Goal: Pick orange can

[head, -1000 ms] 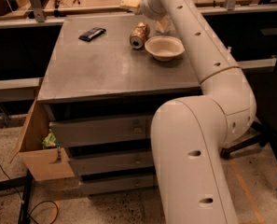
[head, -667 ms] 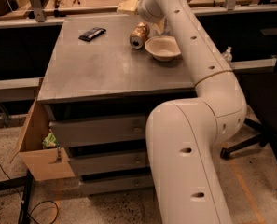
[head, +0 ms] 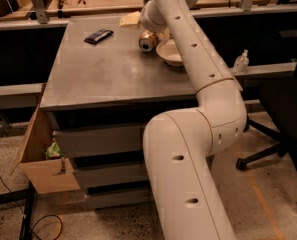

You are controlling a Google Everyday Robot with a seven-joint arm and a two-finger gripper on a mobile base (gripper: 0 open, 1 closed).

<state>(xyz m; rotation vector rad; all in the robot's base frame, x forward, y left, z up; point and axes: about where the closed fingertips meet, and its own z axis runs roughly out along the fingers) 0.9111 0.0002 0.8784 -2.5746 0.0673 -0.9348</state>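
Grey metal forms the top of a low drawer cabinet (head: 113, 79), with wooden benches behind it and speckled flooring below. The orange can (head: 148, 41) lies on its side near the far edge, its silver end facing the camera. It sits just beside the white bowl (head: 169, 54), so close that I cannot tell whether they touch. Lying down like this, the can would likely roll if nudged, and the bowl probably limits how it can be approached from that side. The robot's white arm (head: 208, 79) stretches from the foreground across the right part of the cabinet, and the gripper (head: 155, 31) is directly over the can, at or very near its upper side. The gripper is still open, not yet closed on the can. The can appears to rest on the surface, which suggests the pick is at the grasping step rather than the lift. A flat black bar (head: 98, 36) lies well apart to the left, out of the arm's way, and a pale tan gripper finger shows near the back edge. Beside the cabinet, a cardboard box (head: 43, 171) hangs open at lower left, and a dark office chair (head: 283, 109) stands to the right.
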